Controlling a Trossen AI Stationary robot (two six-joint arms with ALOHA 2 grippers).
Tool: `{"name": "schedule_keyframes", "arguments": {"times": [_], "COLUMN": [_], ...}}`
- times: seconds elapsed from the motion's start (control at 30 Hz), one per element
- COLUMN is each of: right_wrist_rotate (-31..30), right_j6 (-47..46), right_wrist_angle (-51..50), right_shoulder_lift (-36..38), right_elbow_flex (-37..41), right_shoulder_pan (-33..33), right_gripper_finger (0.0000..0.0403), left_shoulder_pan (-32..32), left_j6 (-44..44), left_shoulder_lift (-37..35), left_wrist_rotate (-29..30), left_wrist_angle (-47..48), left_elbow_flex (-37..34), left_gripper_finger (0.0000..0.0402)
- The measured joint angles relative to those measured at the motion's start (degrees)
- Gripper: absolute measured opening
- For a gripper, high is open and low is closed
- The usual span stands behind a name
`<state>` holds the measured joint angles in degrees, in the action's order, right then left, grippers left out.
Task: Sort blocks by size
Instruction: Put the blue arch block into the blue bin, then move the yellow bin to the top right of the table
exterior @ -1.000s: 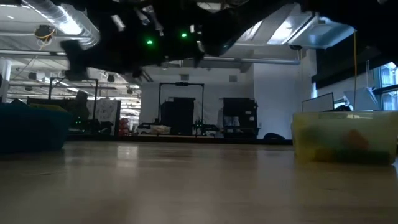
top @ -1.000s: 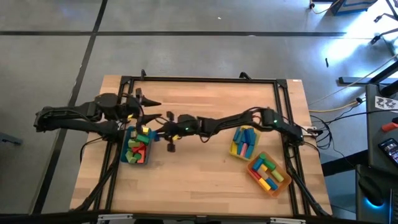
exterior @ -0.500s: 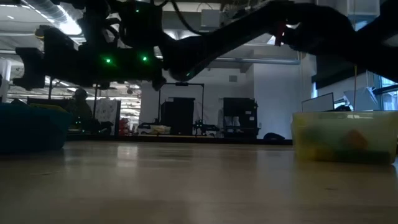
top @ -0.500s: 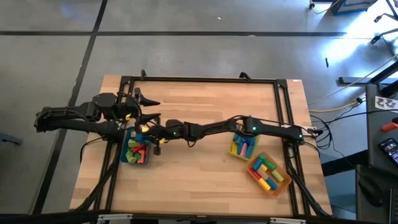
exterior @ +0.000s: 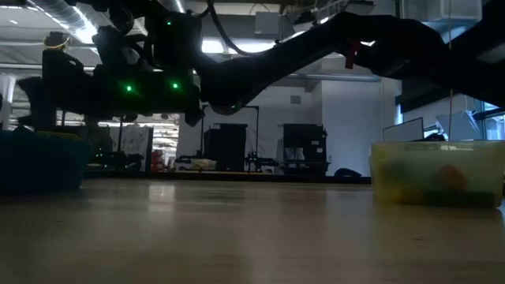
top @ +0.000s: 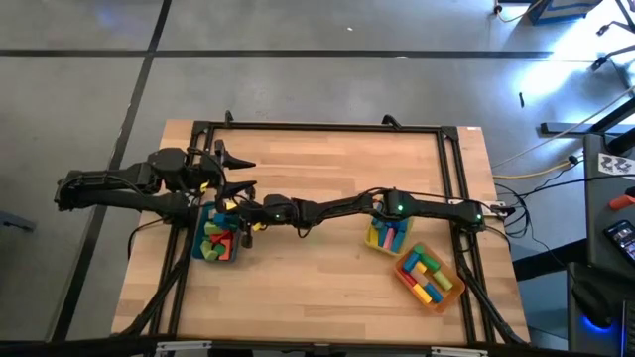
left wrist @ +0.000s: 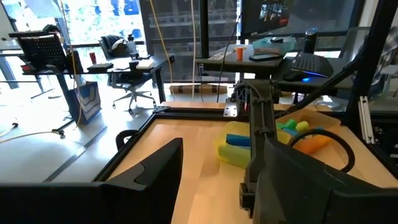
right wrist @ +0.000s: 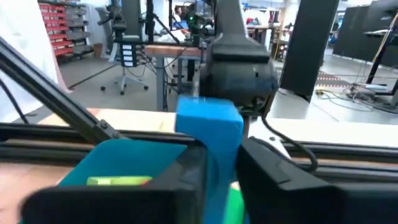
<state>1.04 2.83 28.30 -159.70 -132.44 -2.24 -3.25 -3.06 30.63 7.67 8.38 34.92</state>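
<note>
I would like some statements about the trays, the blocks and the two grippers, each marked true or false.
1. The right gripper has a blue block between its fingers. True.
2. The right arm reaches across the table to the teal tray. True.
3. The teal tray is empty. False: it holds red, green and yellow blocks.
4. The orange tray lies on the table's left side. False: it lies on the right, near the yellow tray.
5. The left gripper holds a red block. False: it is open, with nothing between its fingers.
</note>
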Motion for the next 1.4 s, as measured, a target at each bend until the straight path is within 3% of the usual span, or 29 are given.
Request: {"name": "schedule_keyframes", "arguments": {"times": [0.27,0.43,0.73,0.97,1.17,1.4], "right_wrist_rotate": [-0.6,-1.9,-7.1,-15.4,-16.5,-16.0], "right_j6": [1.0,5.1,11.3,13.2,5.0,-11.4], "right_wrist_angle": [-5.8,-13.8,-37.5,-61.7,-83.8,-105.3], "right_shoulder_lift": [0.2,4.1,12.2,19.9,25.0,26.5], "right_elbow_flex": [0.0,0.0,0.1,-0.1,0.0,0.0], "right_shoulder_pan": [0.0,-0.8,-3.6,-8.6,-13.0,-19.2], "right_gripper_finger": [0.0197,0.0219,0.0197,0.0161,0.0127,0.0096], "left_shoulder_pan": [0.0,0.0,0.0,0.0,0.0,0.0], "left_j6": [0.3,1.8,3.0,3.1,4.2,5.7], "left_shoulder_lift": [0.1,-1.2,-4.1,-4.1,-4.1,-4.0], "left_wrist_rotate": [0.0,0.0,-0.1,0.0,0.0,0.0], "left_wrist_angle": [0.0,0.2,5.6,9.4,11.8,14.4], "left_elbow_flex": [0.0,0.0,0.0,0.0,0.0,0.0], "left_gripper_finger": [0.0211,0.0211,0.0211,0.0211,0.0211,0.0211]}}
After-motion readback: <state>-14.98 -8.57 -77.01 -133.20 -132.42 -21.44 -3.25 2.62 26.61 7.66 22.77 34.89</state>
